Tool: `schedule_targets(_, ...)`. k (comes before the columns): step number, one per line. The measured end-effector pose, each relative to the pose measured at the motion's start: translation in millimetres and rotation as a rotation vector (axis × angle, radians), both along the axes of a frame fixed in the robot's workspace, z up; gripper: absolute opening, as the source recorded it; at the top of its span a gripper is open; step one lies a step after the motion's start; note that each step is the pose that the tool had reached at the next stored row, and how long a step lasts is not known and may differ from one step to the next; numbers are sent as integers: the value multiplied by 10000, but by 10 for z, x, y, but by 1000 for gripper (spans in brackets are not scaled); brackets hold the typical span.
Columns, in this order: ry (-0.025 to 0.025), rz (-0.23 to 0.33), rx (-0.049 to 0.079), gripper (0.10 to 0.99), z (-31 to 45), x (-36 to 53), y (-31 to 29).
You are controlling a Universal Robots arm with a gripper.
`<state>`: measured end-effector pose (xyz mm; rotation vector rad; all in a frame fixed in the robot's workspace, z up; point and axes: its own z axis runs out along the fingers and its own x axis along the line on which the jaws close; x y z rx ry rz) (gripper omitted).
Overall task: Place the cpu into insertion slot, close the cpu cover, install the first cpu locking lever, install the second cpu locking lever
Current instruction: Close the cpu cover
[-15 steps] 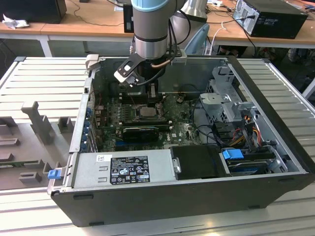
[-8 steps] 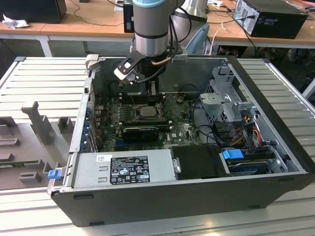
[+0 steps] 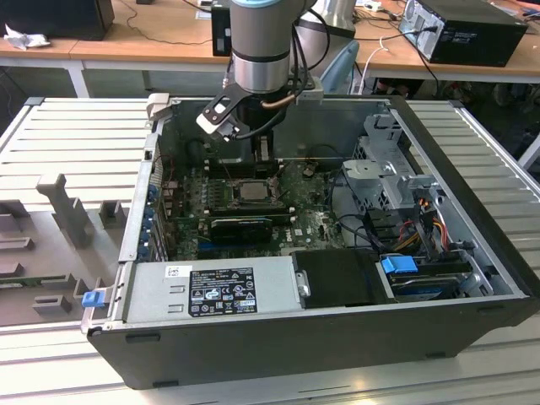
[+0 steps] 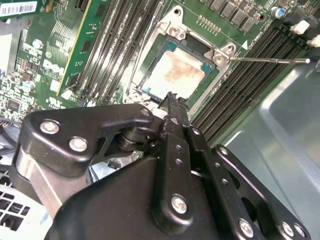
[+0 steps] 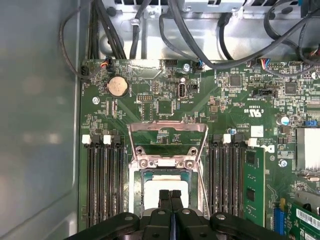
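You have a ribbed table [image 3: 76, 135] carrying an open computer case [image 3: 321, 337] that takes up most of the exterior view, with the grey power box [image 3: 211, 291] along its lower front wall. The arm [image 3: 261, 42] comes down from the upper middle of that view into the case, over the green board [image 5: 225, 100]. In the middle of the board, between the banks of long black memory slots [image 5: 102, 185], sits the insertion slot [image 4: 192, 46]. The cpu cover [image 5: 167, 124] is swung up and back from it, so you can see the board through its cut-out centre. The cpu [image 4: 175, 72] lies flat inside the slot, its pale top uncovered. Your gripper [image 5: 170, 196] hangs right over the chip's near edge in both wrist views, its two jaws pressed together with nothing between them; whether the tips touch the chip you cannot tell. A thin locking lever [image 4: 265, 60] sticks out sideways from one corner of the slot, unlatched.
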<state>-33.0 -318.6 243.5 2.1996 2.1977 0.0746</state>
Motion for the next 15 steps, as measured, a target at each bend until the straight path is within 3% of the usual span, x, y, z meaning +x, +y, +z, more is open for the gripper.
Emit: schedule_targets(15, 0, 2, 0, 106, 85, 22, 0)
